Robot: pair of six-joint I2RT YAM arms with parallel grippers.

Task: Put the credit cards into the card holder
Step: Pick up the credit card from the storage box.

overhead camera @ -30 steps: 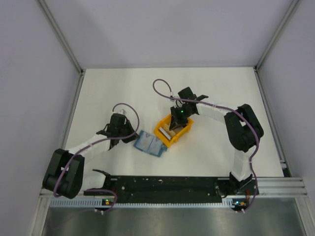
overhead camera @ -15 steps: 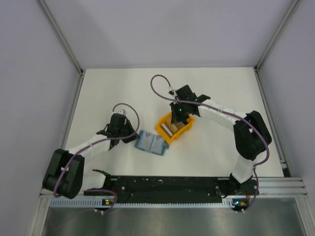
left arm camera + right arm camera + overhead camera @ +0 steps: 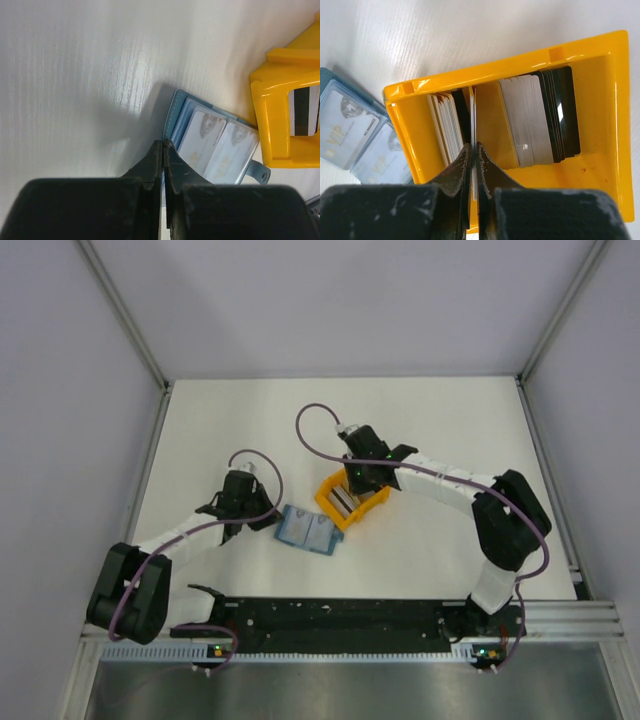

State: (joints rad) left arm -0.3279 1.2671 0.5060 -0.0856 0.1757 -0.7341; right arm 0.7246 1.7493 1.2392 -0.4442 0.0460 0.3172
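The teal-blue card holder (image 3: 305,532) lies open on the table, two pale cards showing in its pockets (image 3: 215,145). My left gripper (image 3: 164,146) is shut at its left edge, a thin strip of the blue cover between the fingertips. My right gripper (image 3: 475,147) hangs over the orange rack (image 3: 600,165), shut on one thin credit card (image 3: 473,115) seen edge-on. More credit cards stand in the rack: a pale stack (image 3: 445,125), a grey stack (image 3: 525,120) and dark ones (image 3: 560,110).
The orange rack (image 3: 350,498) stands just right of the card holder, nearly touching it. White table (image 3: 450,420) extends behind and to the right. Metal frame posts rise at the back corners. The arm bases sit along the near rail (image 3: 340,615).
My right wrist has shifted a little over the orange rack, still shut. The left arm and the card holder have stayed put.
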